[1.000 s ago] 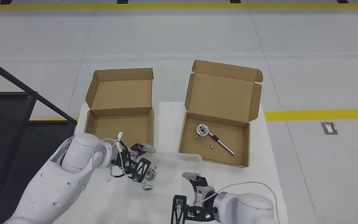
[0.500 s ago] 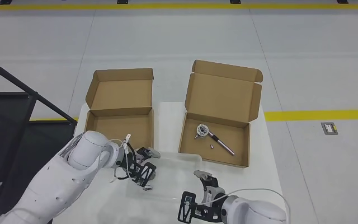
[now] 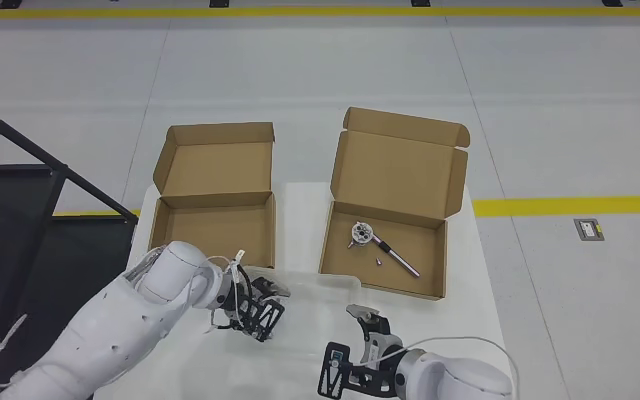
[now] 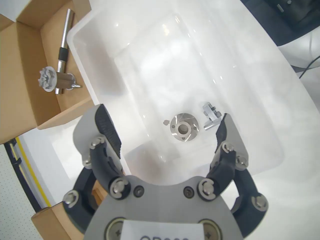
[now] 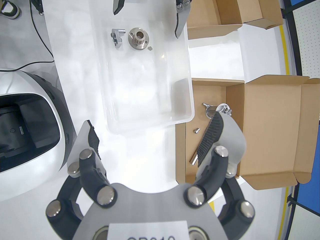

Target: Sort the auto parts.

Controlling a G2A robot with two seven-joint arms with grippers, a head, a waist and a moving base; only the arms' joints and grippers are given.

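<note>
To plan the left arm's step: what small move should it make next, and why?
Probably lower the left gripper straight down and close on the round flange. Its jaws stand open above the clear tub, the flange shows between them, and the small bracket sits close beside it, so a centred descent seems wise.

Industrial hall, yellow floor lines [image 3: 560, 206]

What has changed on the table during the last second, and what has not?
The left gripper, open, moved nearer to the robot, over the flange in the clear tray; the right gripper, open, drew back slightly. Nothing was grasped. The flange and the bracket stayed in place.
</note>
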